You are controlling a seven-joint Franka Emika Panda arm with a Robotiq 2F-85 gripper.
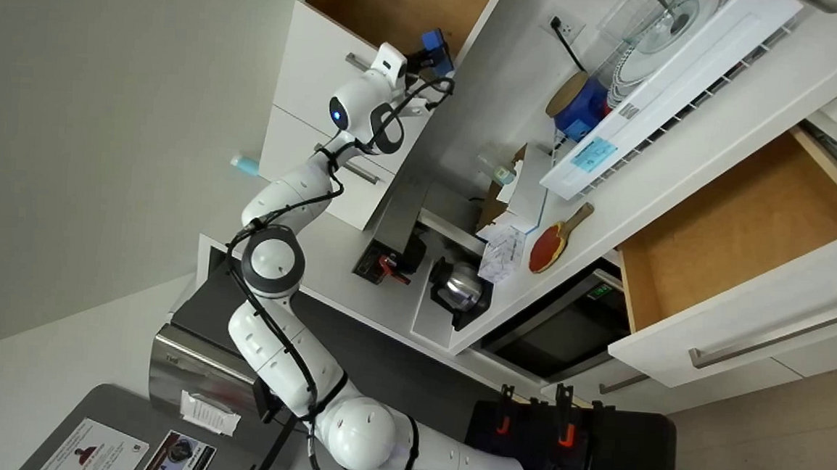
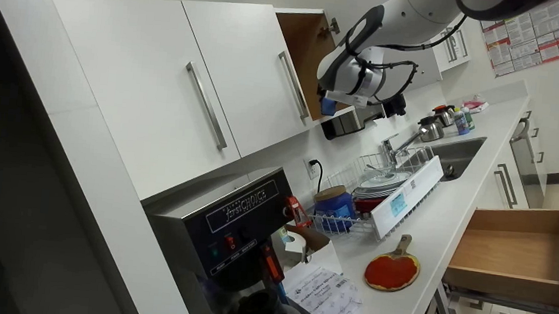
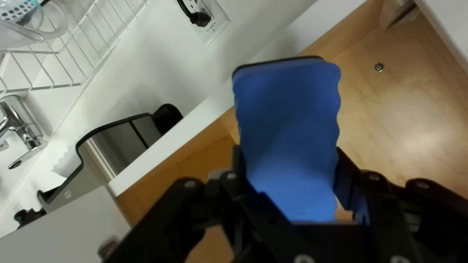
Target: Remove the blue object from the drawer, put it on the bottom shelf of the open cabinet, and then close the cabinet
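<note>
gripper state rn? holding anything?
Gripper: closed on the blue sponge, holding it by its two long edges.

In an exterior view, the black appliance panel (image 2: 243, 224) reads "CHOICE"; letters directly before it uncertain. Print on blue label (image 2: 398, 204), white paper (image 2: 325, 295), wall poster (image 2: 548, 36): too small to read.
</note>
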